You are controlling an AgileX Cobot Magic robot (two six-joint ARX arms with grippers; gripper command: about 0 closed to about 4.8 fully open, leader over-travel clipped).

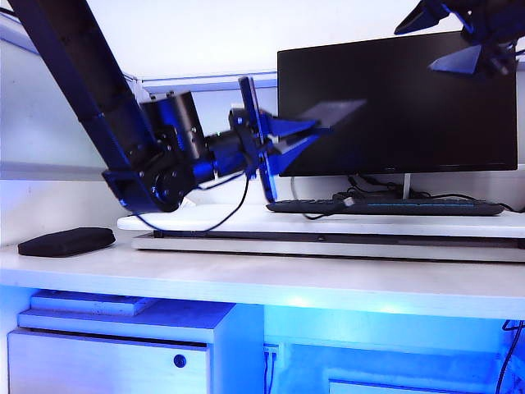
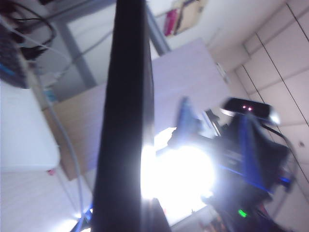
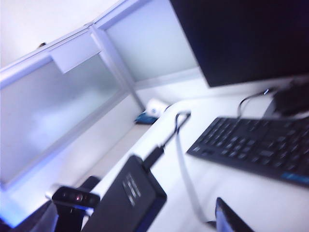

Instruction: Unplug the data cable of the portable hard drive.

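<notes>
Exterior view gave you the left gripper [image 1: 275, 148] raised above the white desk [image 1: 246, 279], its fingers pinched on the portable hard drive [image 1: 253, 139], which stood on edge in the air just in front of the monitor's [image 1: 398, 103] left side. The data cable [image 1: 225, 209] hung from the drive in a thin pale cord, sagging toward the white riser board [image 1: 328, 223] in front of the monitor's left side. Your right gripper [image 1: 463, 37] sat high at the upper right corner of that view, above the monitor's top edge, well apart from the drive, with its jaws spread wide and nothing between them.

The left wrist view showed you the drive [image 2: 124, 121] edge-on as a tall dark slab right against the camera, with the other arm blurred and backlit behind it.

In the right wrist view you looked down on the drive [image 3: 130, 193], held up, its pale mark facing the camera, and the cable's black plug [image 3: 153, 157] was still seated in its end, with the cord trailing off over the desk. Both dark fingertips [image 3: 231, 217] of the right gripper poked into view.

Farther out, the black keyboard [image 1: 385, 207] lay on the riser below the monitor, and a soft black pouch [image 1: 66, 241] rested on the desk at far left.
</notes>
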